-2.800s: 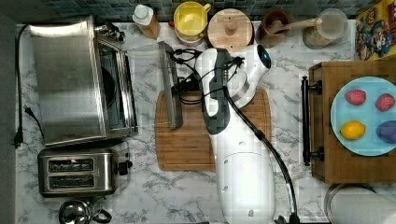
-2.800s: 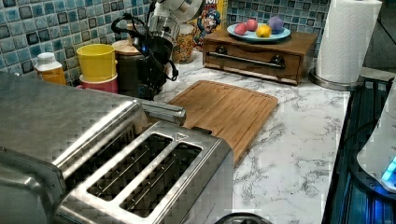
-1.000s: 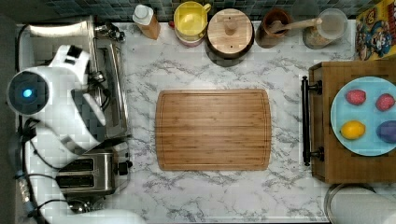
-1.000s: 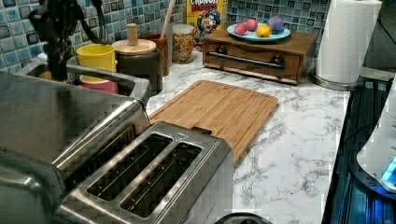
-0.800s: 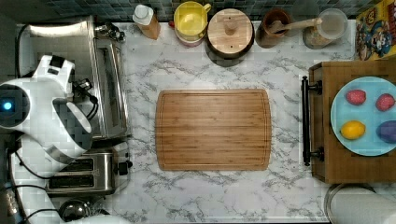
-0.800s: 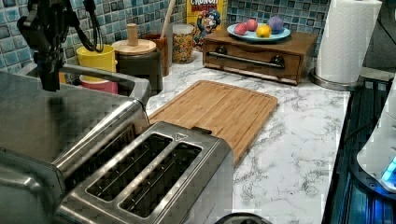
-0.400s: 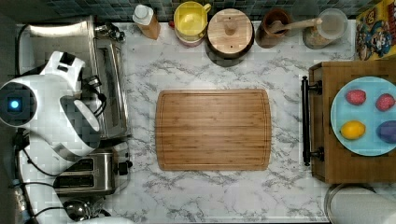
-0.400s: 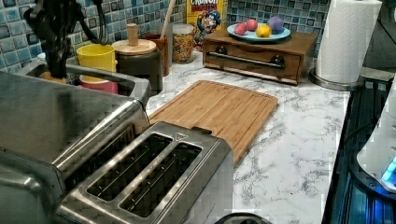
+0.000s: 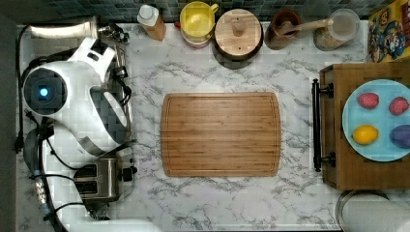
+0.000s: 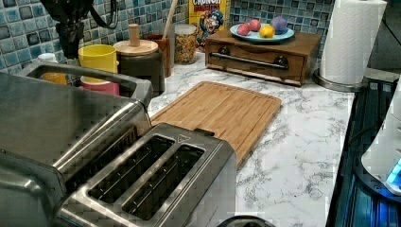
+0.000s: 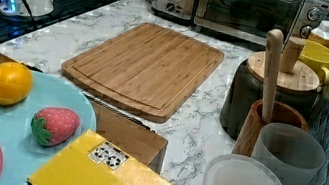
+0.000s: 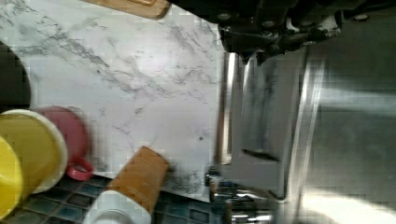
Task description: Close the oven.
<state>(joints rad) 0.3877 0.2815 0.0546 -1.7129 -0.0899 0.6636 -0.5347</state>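
Oven: right view shows door shut.
Tool: above oven handle; grip state unclear.

The cereal box by the tiled wall reads partly "CRUNCH"; no other text is legible.

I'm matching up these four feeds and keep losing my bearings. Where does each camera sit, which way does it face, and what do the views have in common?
Top view: overhead, looking straight down; the white arm covers the oven.
Left view: low behind the toaster, facing the paper towel roll; dark gripper at the tiles.
Right view: low by the fruit plate, facing the shut oven door.
Wrist view: looks down onto the oven's handle.
All four views share the cutting board.
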